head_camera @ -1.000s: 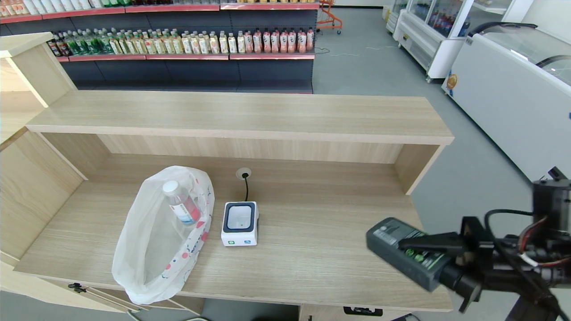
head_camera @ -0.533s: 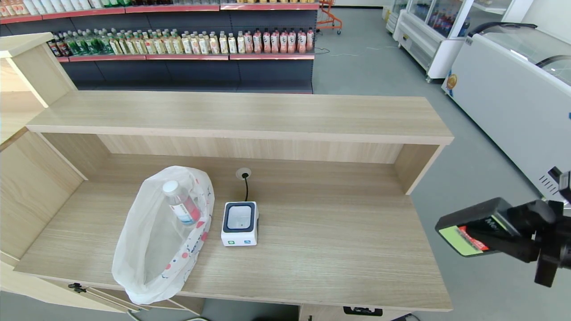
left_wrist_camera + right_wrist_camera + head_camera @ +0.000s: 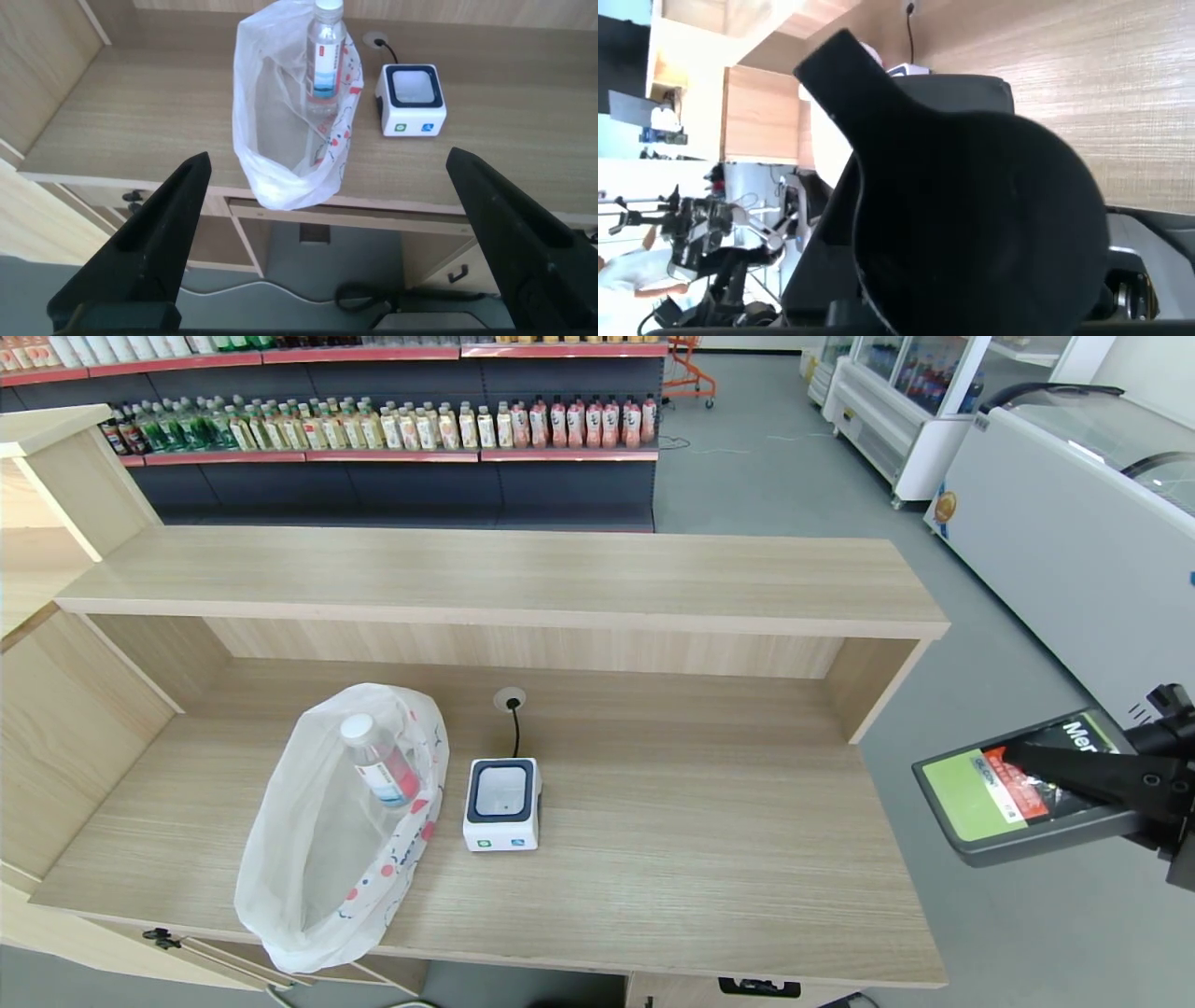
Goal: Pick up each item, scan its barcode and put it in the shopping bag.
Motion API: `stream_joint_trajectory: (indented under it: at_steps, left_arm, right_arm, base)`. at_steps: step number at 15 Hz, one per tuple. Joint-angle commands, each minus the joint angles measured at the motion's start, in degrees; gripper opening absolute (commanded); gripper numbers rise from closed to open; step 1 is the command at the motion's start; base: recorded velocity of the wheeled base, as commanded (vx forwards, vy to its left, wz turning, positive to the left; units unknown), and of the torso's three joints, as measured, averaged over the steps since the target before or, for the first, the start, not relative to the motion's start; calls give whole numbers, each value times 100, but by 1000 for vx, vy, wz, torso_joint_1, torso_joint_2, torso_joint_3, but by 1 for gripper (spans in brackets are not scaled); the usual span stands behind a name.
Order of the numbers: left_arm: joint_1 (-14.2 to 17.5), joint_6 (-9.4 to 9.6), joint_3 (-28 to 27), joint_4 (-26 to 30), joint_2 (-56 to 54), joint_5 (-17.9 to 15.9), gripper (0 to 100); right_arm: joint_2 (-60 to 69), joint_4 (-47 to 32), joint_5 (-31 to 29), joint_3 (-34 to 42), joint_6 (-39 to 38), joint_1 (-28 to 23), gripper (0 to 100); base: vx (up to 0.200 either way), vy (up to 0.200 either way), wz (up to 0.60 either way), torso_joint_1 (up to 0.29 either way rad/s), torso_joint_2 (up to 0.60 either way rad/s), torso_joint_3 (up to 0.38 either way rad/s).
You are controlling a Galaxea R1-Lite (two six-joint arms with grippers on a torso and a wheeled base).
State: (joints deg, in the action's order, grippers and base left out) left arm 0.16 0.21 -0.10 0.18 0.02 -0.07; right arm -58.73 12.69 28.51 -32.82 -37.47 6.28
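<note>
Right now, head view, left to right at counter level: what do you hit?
shopping bag with a bottle inside → scanner → dark box, held in the right gripper

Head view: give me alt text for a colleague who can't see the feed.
The right end effector holds a dark box, seen past the counter's right end. On the counter, a white bag with a bottle inside lies left of the scanner.

The right gripper (image 3: 1038, 777) swung its box (image 3: 962, 795) rightward (label now upward).
</note>
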Motion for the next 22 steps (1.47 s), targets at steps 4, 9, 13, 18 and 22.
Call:
stream_joint_trajectory:
  at_steps: [4, 9, 13, 18, 22]
  left_arm:
    - [2, 6, 1, -1, -2, -1, 100]
    - [2, -12, 1, -1, -2, -1, 100]
    - [2, -73, 1, -1, -2, 7, 100]
    - [2, -73, 1, -1, -2, 7, 100]
    - [2, -56, 1, -1, -2, 7, 100]
  right_arm:
    - [328, -12, 5, 249, -6, 58, 0]
    - [231, -12, 5, 285, 3, 58, 0]
    - [213, -12, 14, 258, 21, 58, 0]
    - [55, -12, -13, 249, 144, 67, 0]
    - [-613, 137, -48, 56, 601, 58, 0]
  base:
    - [0, 0, 0, 0, 0, 0]
    - [0, 40, 0, 0, 0, 0]
    - [0, 200, 0, -1, 0, 5]
    - [0, 200, 0, 4, 0, 2]
    - [0, 200, 0, 2, -1, 0]
